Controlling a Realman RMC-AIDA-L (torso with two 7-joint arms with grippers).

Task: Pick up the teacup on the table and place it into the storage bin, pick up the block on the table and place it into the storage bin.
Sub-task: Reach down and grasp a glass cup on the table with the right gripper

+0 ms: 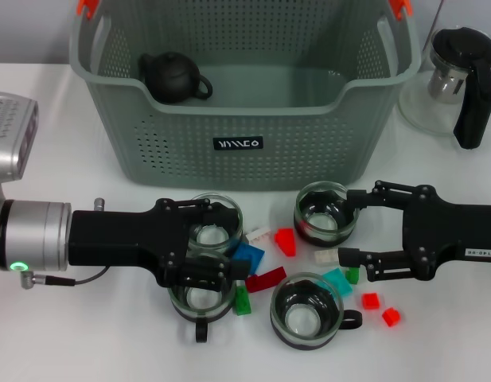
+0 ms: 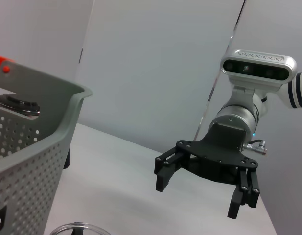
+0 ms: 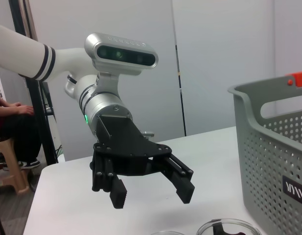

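Counting four teacups [image 1: 306, 310], two spread-fingered grippers, left [image 1: 216, 251] and right [image 1: 354, 232]; storage bin [image 1: 237, 143] lying long side left-right.

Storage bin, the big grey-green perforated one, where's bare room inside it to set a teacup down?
Inside the grey-green perforated storage bin, only a black teapot sits in the rear left corner; the floor from the centre to the right wall is bare. The table in front is crowded with glass teacups, coloured blocks and both grippers.
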